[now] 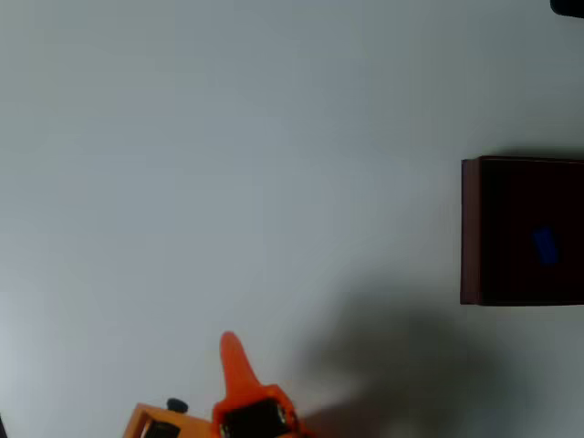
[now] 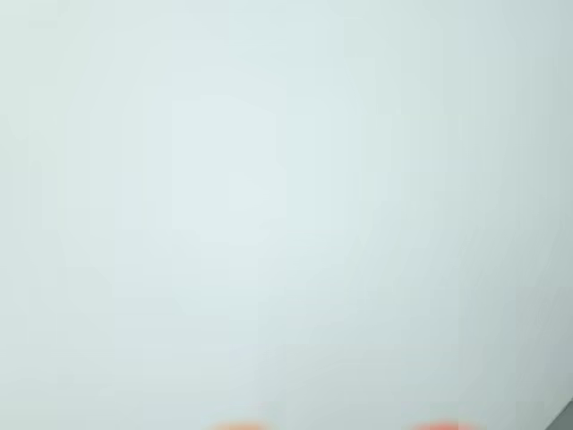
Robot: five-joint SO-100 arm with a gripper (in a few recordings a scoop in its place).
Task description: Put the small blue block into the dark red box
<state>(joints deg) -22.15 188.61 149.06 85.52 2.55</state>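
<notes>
The dark red box (image 1: 471,228) stands at the right edge of the overhead view, cut off by the frame. The small blue block (image 1: 546,245) lies on its dark floor. My orange gripper (image 1: 229,345) is far from it, at the bottom edge left of centre. It points up the picture as one tapered tip with no gap and holds nothing. In the wrist view two blurred orange fingertips (image 2: 237,426) just poke over the bottom edge above bare pale table.
The pale table (image 1: 228,164) stretches open between the gripper and the box. A broad soft shadow (image 1: 401,356) lies on it, below and left of the box. A dark object (image 1: 570,5) sits in the top right corner of the overhead view.
</notes>
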